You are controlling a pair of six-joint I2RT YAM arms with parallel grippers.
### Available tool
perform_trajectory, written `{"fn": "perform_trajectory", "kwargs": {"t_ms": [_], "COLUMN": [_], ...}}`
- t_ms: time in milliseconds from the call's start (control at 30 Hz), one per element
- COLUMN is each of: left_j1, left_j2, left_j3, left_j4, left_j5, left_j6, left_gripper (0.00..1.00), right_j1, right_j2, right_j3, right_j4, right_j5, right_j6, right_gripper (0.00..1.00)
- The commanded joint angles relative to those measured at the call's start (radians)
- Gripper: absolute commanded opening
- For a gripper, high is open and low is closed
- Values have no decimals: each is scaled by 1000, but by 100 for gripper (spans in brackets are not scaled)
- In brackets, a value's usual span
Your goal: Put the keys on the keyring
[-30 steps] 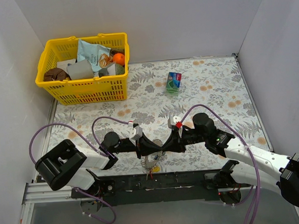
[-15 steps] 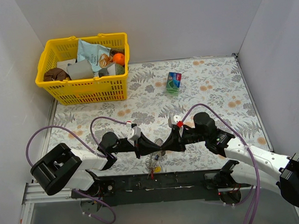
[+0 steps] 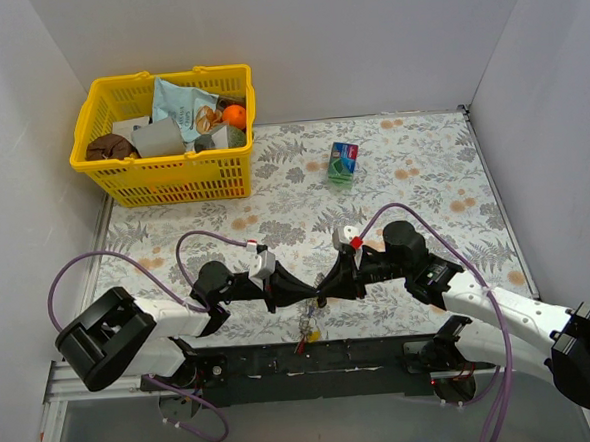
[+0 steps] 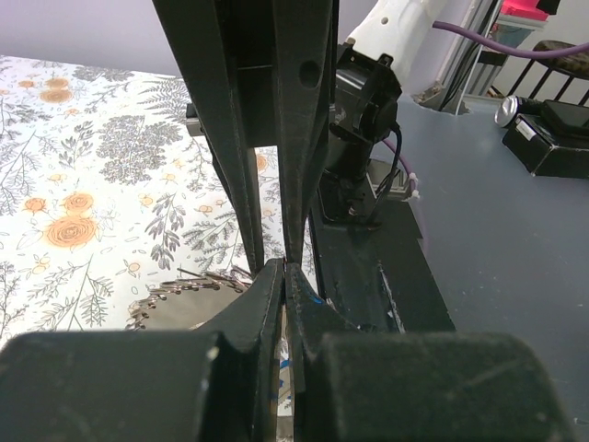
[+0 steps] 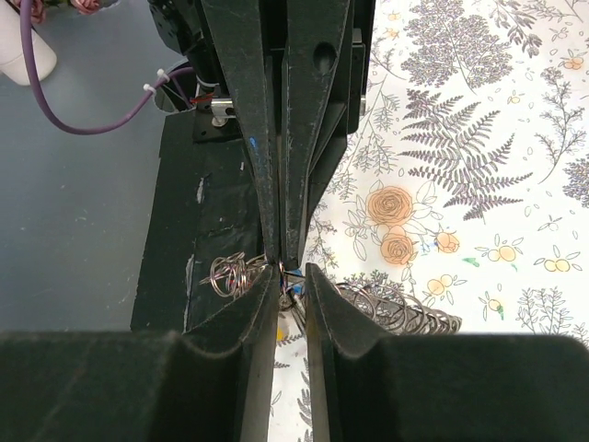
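No legible text (print on snack bag [image 3: 182,100], carton [image 3: 343,162] too small).

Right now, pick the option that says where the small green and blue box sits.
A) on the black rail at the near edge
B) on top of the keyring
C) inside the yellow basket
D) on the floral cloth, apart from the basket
D: the small box stands alone on the floral cloth, to the right of the yellow basket and not touching it.

The left arm [image 3: 170,314] and right arm [image 3: 491,309] are white links with chunky black joints and looping purple cables [image 5: 87,127]; left claw [image 3: 303,300] and right claw [image 3: 321,296] are slim, black.
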Motion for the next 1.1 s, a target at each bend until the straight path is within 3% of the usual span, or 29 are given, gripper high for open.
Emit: {"fn": "perform_trajectory", "kwargs": {"t_ms": [0, 500, 633, 700, 933, 1067], "left_j1": [-6, -6, -6, -6, -6, -6], "left_j2": [-61, -58, -60, -64, -110, -170], "left_j3": [35, 37, 32, 34, 37, 40], "left_j4": [435, 427, 418, 397, 225, 58], "left_j5": [-28, -21, -24, -25, -4, 4], "left_j6": [21, 19, 19, 30, 107, 191], "left_gripper": [0, 0, 0, 0, 0, 25], "right_j1": [6, 6, 6, 6, 6, 6], "right_j2": [24, 3, 9, 16, 38, 59], "right_j3": [-2, -13, -11, -11, 21, 50], "right_j4": [37, 72, 78, 71, -37, -118], "right_j5": [-8, 0, -8, -10, 39, 72], "right_j6": [3, 32, 39, 38, -14, -48], "right_gripper": [25, 19, 6, 1, 1, 1]}}
